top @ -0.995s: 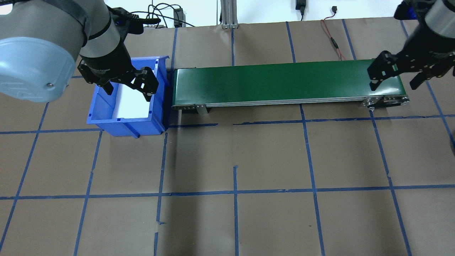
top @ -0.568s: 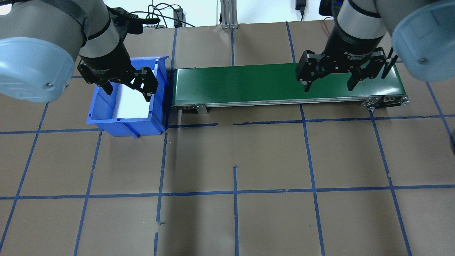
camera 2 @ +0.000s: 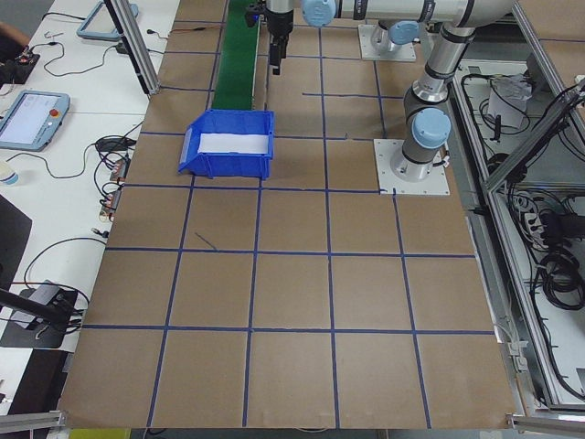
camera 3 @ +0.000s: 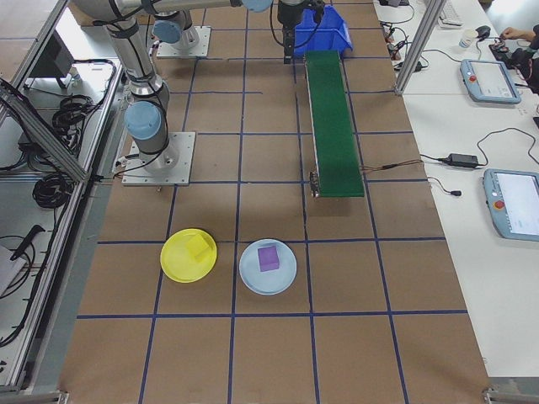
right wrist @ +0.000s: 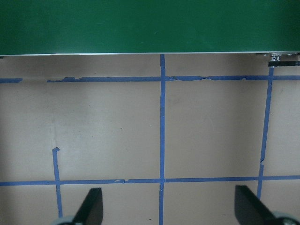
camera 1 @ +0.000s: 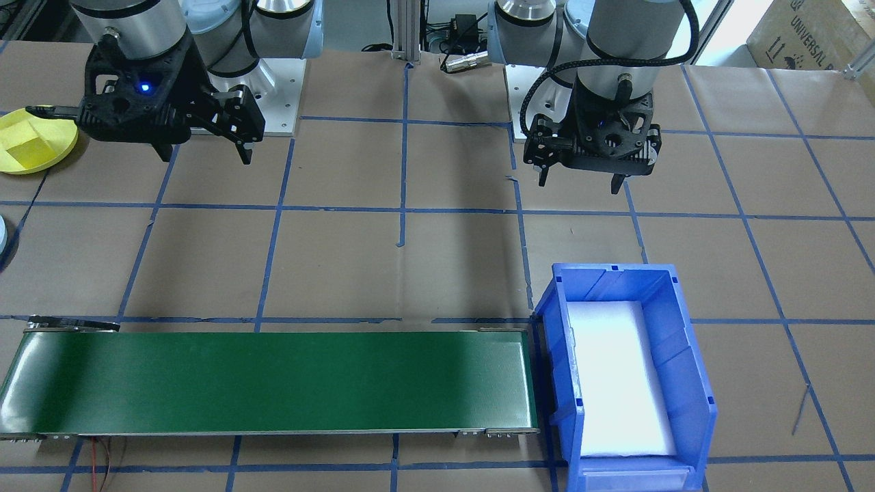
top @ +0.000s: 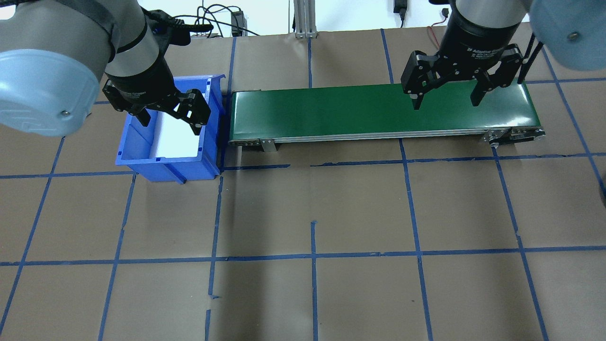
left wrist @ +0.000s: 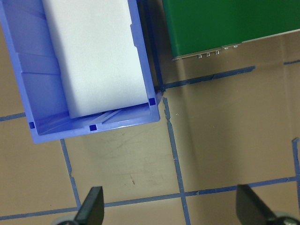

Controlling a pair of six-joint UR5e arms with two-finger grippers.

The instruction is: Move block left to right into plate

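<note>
Resting in plate (camera 1: 27, 154), block (camera 1: 29, 142) beside right end effector (camera 1: 205, 152)

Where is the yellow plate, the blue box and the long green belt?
yellow plate (camera 3: 174, 262), exterior right view, on its bare rim.
blue box (camera 1: 694, 372), front-facing view, on its side wall.
green belt (top: 360, 109), overhead view, on its middle.
</note>
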